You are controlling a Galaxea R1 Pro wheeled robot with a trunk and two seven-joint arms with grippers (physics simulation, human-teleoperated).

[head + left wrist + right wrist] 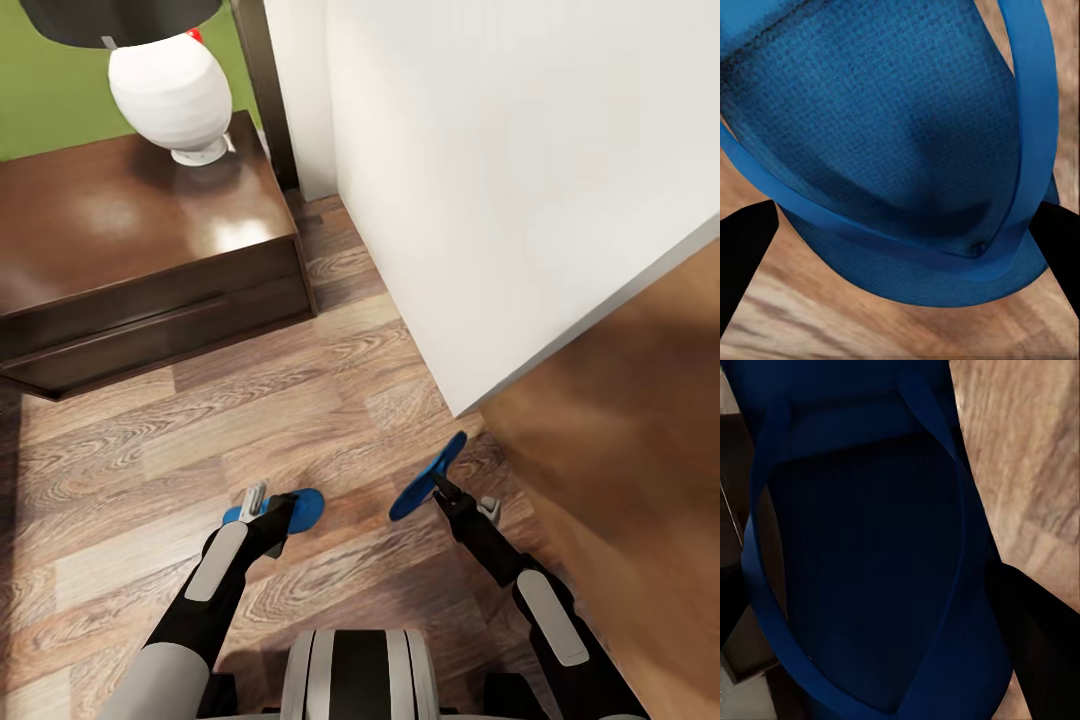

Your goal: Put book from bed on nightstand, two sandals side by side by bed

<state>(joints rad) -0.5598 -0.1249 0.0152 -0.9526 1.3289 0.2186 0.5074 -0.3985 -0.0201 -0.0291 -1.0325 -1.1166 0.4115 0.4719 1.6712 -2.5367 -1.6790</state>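
Two bright blue sandals are both in my grippers, over the wood floor beside the bed (520, 180). My left gripper (268, 512) is shut on one sandal (305, 507), which lies flat and low over the planks. In the left wrist view its toe end (892, 135) sits between the black fingers (742, 255). My right gripper (440, 490) is shut on the other sandal (425, 478), which is tilted up on edge close to the bed's corner. That sandal looks dark in the right wrist view (862, 570), with a finger (1039, 652) beside it. The nightstand (130, 230) stands at the far left. The book is out of view.
A white lamp (170, 95) with a dark shade stands on the nightstand's glossy top. The bed's brown wooden frame (640, 420) runs along the right. Between nightstand and bed lies a strip of plank floor (300, 400). A green wall rises behind the nightstand.
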